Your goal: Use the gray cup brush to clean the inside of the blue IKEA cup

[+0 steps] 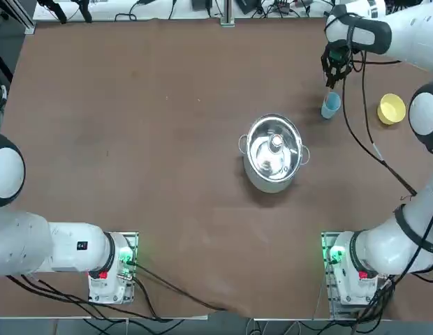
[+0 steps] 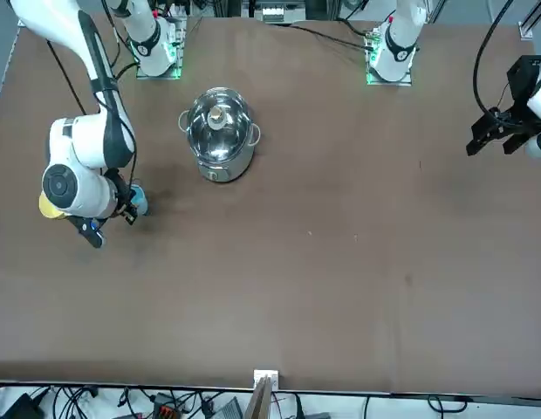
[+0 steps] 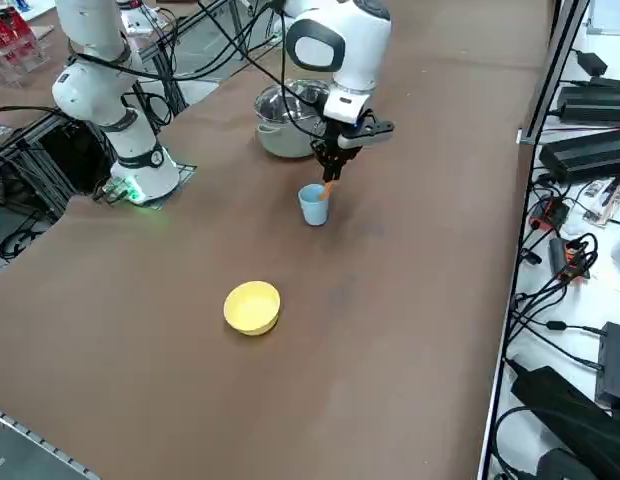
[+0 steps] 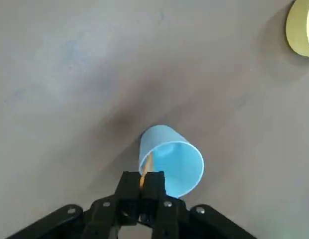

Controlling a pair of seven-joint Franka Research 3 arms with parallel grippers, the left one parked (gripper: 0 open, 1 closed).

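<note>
The blue IKEA cup (image 4: pixel 169 159) stands upright on the brown table, seen also in the top view (image 1: pixel 330 106) and the right side view (image 3: pixel 313 204). My right gripper (image 4: pixel 142 191) hovers just above its rim, shut on the gray cup brush (image 4: pixel 145 169), whose orange handle points down into the cup. In the right side view the brush (image 3: pixel 328 187) shows as a short orange stick between gripper (image 3: pixel 330 168) and cup. In the front view the cup (image 2: pixel 138 201) is mostly hidden behind my arm.
A small yellow bowl (image 1: pixel 391 109) sits to the right of the cup in the top view. A steel pot (image 1: pixel 274 152) with a lid stands near the table's middle. Black cables hang from my right arm near the cup.
</note>
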